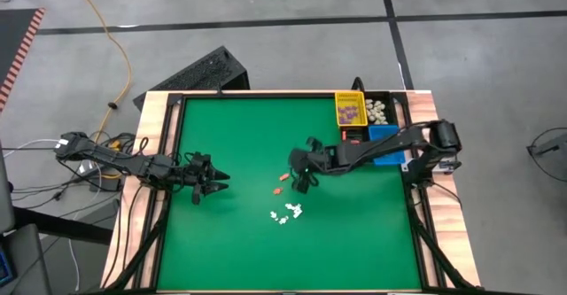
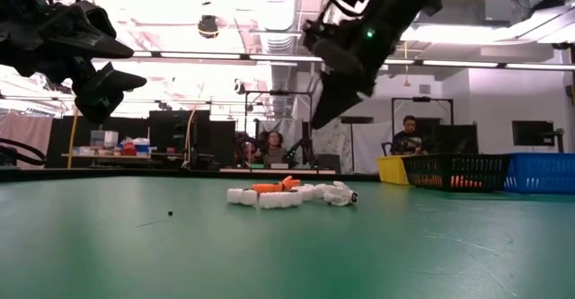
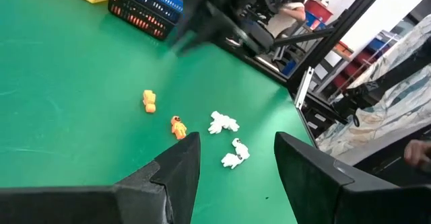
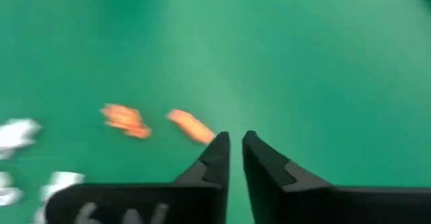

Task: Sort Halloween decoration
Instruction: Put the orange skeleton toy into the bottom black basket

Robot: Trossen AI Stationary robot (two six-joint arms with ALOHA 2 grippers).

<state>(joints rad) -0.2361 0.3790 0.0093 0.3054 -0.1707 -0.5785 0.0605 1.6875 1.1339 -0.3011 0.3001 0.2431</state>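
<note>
The Halloween decoration lies loose on the green mat: two orange trinkets (image 1: 280,182) (image 4: 124,120) and a small group of cream-white ones (image 1: 288,213) (image 3: 222,123) near the middle. My right gripper (image 1: 299,182) (image 4: 233,138) hangs in the air just right of the orange pieces, pointing slantwise down. Its fingers stand a narrow gap apart with nothing between them. At the mat's left side my left gripper (image 1: 217,178) (image 3: 236,143) is held level and open, with nothing in it, facing the trinkets.
At the far right corner stand a yellow bin (image 1: 349,109) with purple pieces, a black bin (image 1: 379,111) with cream pieces, a blue bin (image 1: 387,144) and a dark bin (image 1: 353,135) with orange pieces. A black frame (image 1: 159,153) edges the mat. People sit in the room beyond.
</note>
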